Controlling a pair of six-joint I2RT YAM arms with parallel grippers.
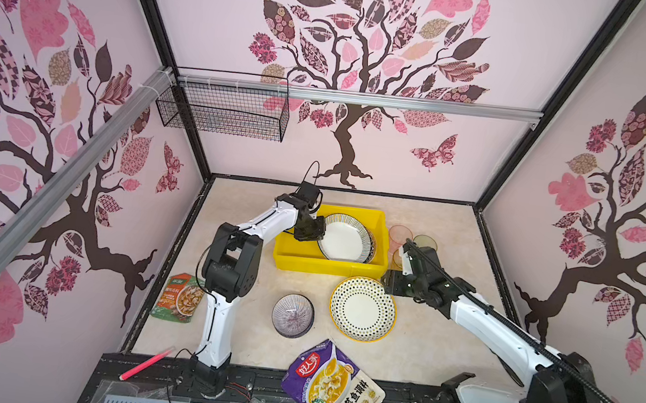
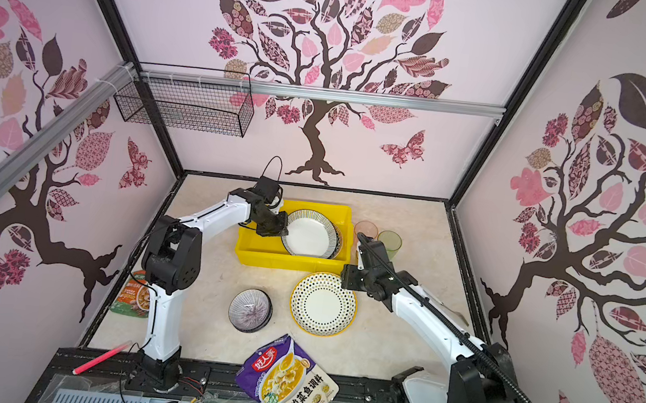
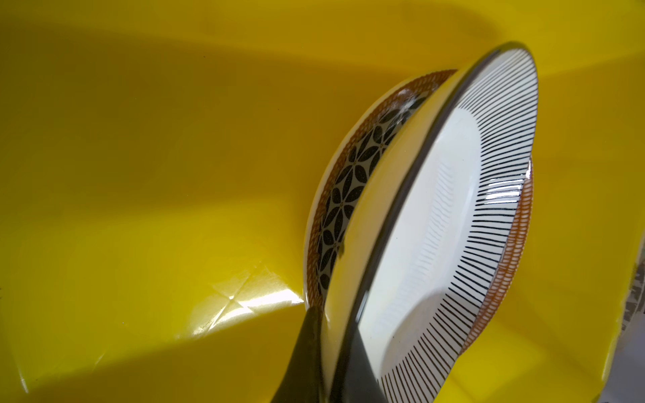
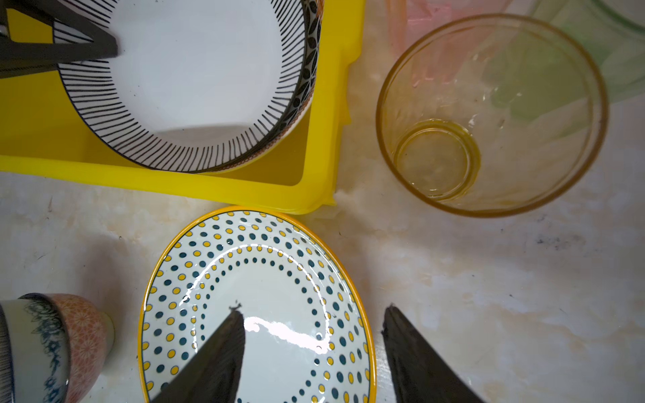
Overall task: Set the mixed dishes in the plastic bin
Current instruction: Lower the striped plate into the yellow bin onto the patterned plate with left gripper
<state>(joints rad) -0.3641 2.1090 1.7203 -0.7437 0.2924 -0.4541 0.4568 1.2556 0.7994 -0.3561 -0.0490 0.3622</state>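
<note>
The lined bowl (image 1: 292, 315) and the dotted plate (image 1: 362, 310) lie flat on the bench (image 1: 253, 277), outside the plastic bin (image 1: 325, 267). The right tool (image 4: 314, 312), the nearer arm, stands wide astride the plate's far right rim, one finger over its well and the other over bare bench. Beyond, inside the bin, the left tool (image 1: 316, 229) is pinched narrow on the striped plate (image 1: 343, 240), which is tilted against a geometric plate (image 3: 345, 195); the amber tumbler (image 4: 488, 115) stands just beside the bin's corner, a likely obstruction
</note>
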